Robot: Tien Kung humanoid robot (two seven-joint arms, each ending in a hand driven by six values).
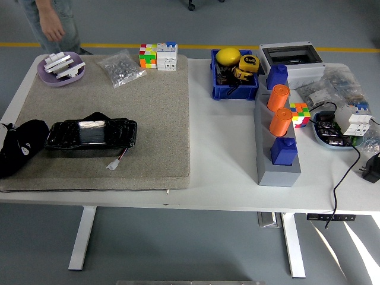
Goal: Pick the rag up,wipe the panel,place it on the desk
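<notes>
Workshop or lab, white height-adjustable table, grey floor with yellow line, blue parts bin, breaker box

One rag, one panel, two orange cylinders, two blue blocks.

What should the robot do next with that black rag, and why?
Probably nothing more than confirm it is done: the black rag lies on the mat's left edge beside the panel, and the left robot hand, still at the rag, has opened.
</notes>
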